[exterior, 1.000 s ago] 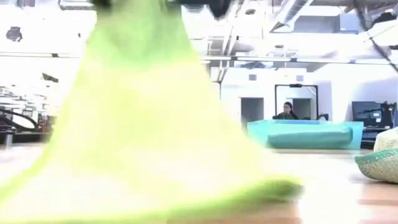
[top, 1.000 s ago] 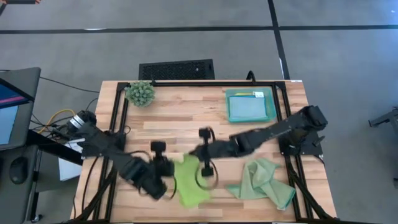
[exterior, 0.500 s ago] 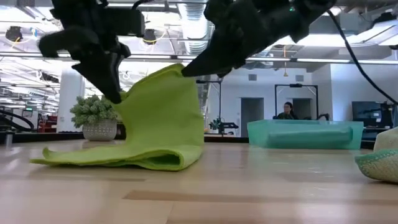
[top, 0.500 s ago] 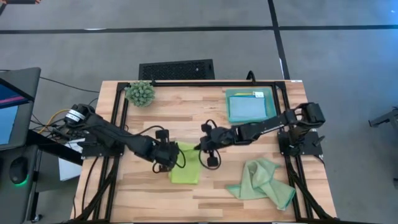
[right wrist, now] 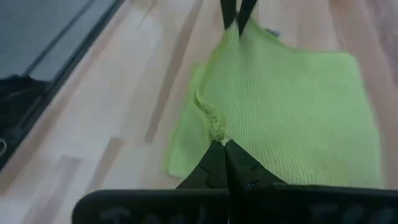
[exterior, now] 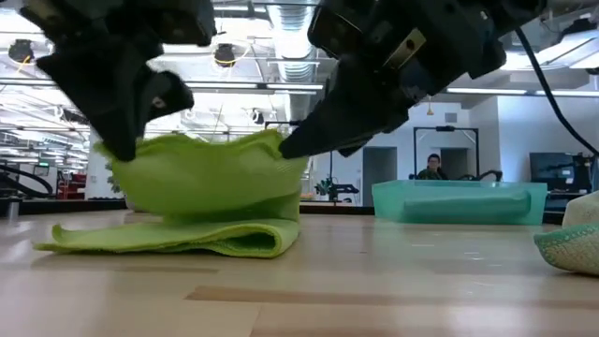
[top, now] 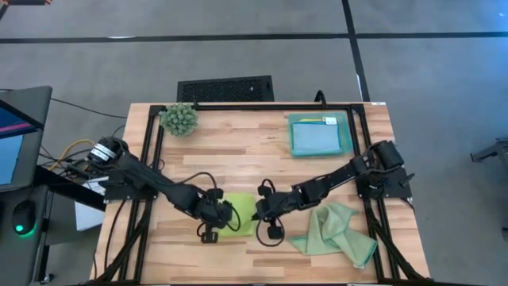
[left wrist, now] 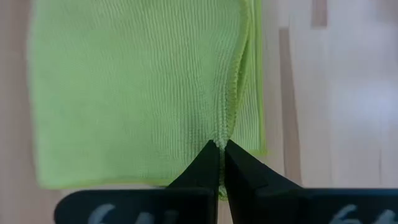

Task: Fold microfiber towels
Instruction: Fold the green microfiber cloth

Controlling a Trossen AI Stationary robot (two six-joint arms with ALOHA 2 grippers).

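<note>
A lime green towel lies near the table's front middle. Its lower layers rest flat on the wood, and an upper flap arches above them. My left gripper is shut on the flap's left end and my right gripper on its right end. A pale sage green towel lies crumpled at the near right. A light blue towel lies in the teal tray at the far right. My left gripper pinches the flap's hemmed edge between its two fingers, slanting down from the table's left. The held end stands above the flat layers. One layer or several, I cannot tell. My right gripper pinches a bunched corner of the flap between its two fingers, slanting down from the table's right. That end is lifted off the layers below, and the cloth bulges up between the two grippers.
A small spiky plant stands at the far left corner. Black frame rails run along the table's left, far and right sides. A person sits in the room beyond the table.
Both grippers have come down and toward the table's near edge, tipping more steeply downward and staying shut on the lime towel. The towel hung tall below them. Its held edge has since sunk over the part on the table, so it lies folded over.
</note>
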